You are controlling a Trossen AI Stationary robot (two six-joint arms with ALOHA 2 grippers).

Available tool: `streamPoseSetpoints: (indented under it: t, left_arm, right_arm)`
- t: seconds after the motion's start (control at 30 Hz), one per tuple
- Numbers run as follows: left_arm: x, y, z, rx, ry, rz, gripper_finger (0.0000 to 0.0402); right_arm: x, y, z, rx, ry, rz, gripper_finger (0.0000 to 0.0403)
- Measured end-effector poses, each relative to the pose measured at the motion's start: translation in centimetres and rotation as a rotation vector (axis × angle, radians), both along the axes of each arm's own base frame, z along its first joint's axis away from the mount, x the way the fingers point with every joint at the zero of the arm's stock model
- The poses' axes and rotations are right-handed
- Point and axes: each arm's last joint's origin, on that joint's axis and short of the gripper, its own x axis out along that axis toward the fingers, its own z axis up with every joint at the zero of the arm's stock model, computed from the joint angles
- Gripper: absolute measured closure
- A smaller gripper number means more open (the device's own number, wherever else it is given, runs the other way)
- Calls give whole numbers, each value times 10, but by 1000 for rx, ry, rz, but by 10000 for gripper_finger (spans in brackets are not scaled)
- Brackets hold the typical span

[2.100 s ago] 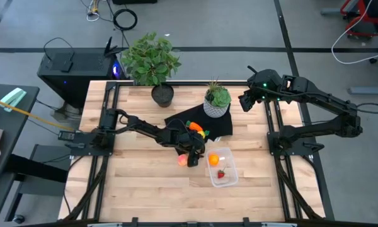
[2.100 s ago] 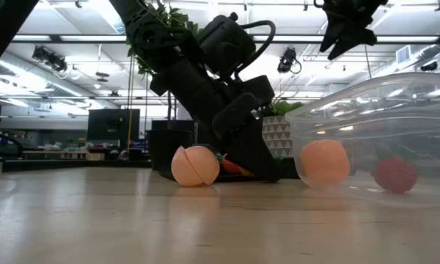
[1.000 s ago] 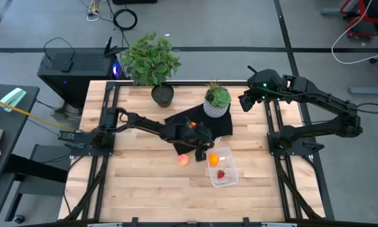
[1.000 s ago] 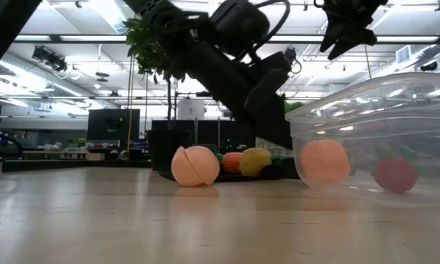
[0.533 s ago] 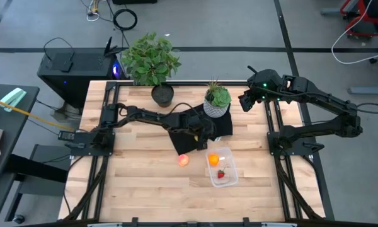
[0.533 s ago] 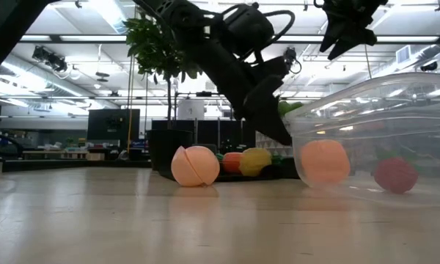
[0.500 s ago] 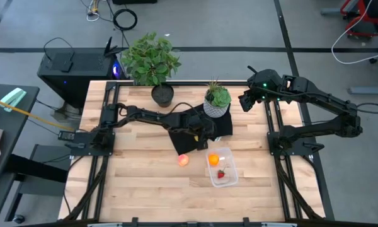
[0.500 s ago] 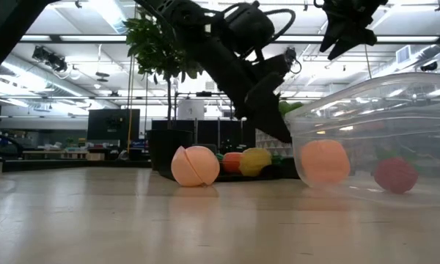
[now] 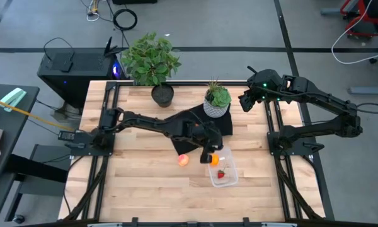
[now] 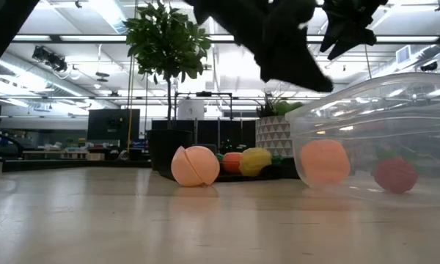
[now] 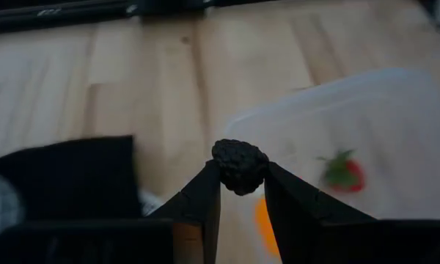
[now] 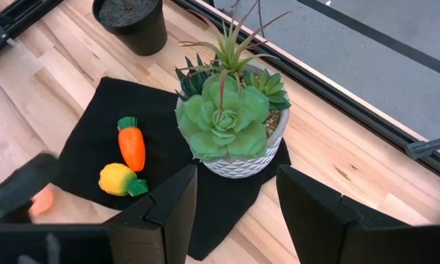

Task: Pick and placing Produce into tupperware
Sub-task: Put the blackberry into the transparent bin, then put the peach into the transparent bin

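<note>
My left gripper (image 9: 209, 153) hangs over the far left end of the clear tupperware (image 9: 225, 169), shut on a small dark bumpy berry (image 11: 239, 166). An orange ball (image 9: 213, 159) and a red strawberry (image 9: 221, 174) lie in the tupperware. A pinkish ball (image 9: 184, 160) rests on the table just left of it. The carrot (image 12: 131, 147) and the yellow piece (image 12: 118, 180) lie on the black mat (image 12: 88, 139). My right gripper (image 12: 235, 213) waits open and high at the far right, above the bare table beside the mat. My left gripper pinches the dark berry by its two opposite sides (image 11: 258, 170) between its fingertips (image 11: 205, 192). The fingers slant down from the table's left side. The berry is lifted clear, above the tupperware's end.
A white pot with a succulent (image 9: 217, 101) stands on the mat's far right corner, and a dark pot with a leafy plant (image 9: 152, 63) stands at the far edge. Bare wooden table (image 9: 145, 183) lies to the near left.
My left gripper has risen from low over the black mat and swung toward the tupperware, now shut on the dark berry. The pinkish ball, the carrot and the yellow piece have stayed where they were.
</note>
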Motion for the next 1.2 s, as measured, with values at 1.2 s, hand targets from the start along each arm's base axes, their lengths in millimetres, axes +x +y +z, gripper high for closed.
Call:
streamPoseSetpoints:
  t: [1.2]
  left_arm:
    - [12, -21, -27, -33, -2, 35, 244]
  right_arm:
    - [0, 0, 0, 0, -1, 0, 208]
